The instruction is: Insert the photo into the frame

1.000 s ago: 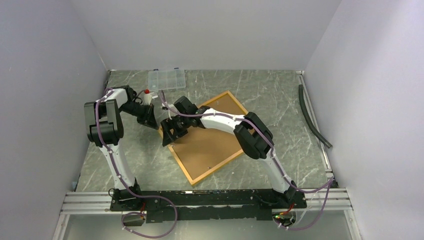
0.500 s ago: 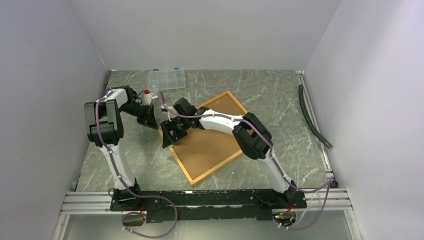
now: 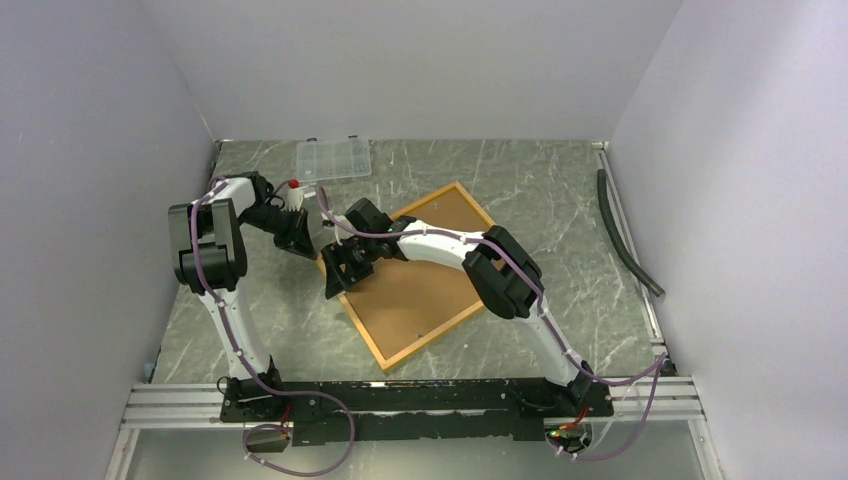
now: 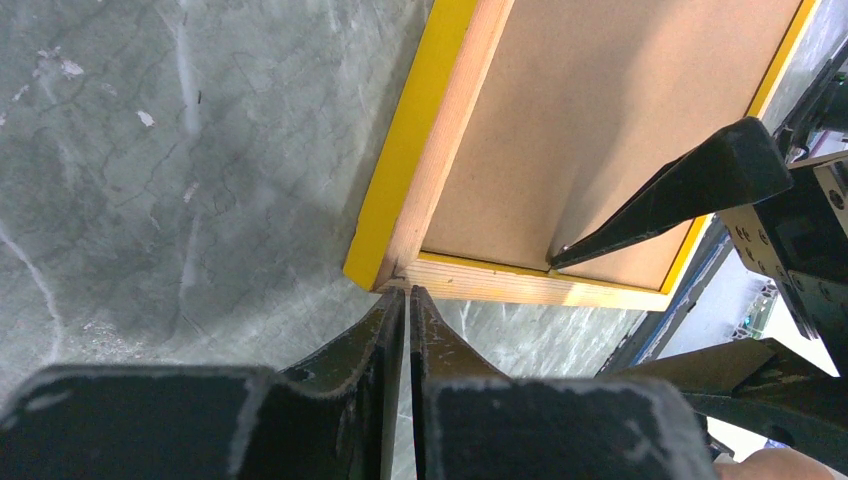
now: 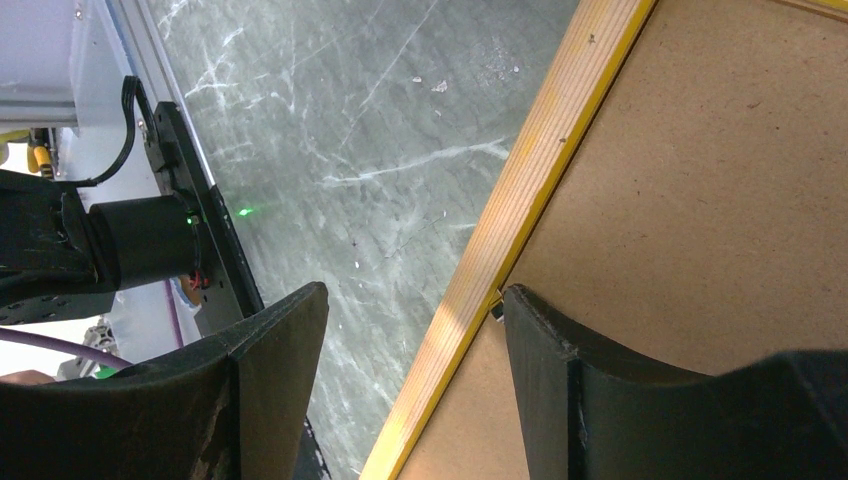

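The left hand (image 4: 400, 295), fingers pressed together, points its tips at a corner of the frame (image 4: 440, 140), lying back-up in the middle of the worktop (image 3: 560, 200). The right hand (image 5: 415, 292), spread, straddles the frame's wooden edge.

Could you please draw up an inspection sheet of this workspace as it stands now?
Surface: grey-green marbled table with white scuffs.
Job's things: frame lies back up, turned diagonally, with a brown board filling its back; photo not seen in any view.
Clutter: clear compartment box at the far edge; black hose along the right edge.
Grippers: left gripper shut, tips at the frame's corner; right gripper open, straddling the frame's edge, one finger over the table, the other over the brown board.
Cables: purple cables run along both arms and loop at the bases.
Surroundings: plain pale walls on three sides; metal rail at the near edge.
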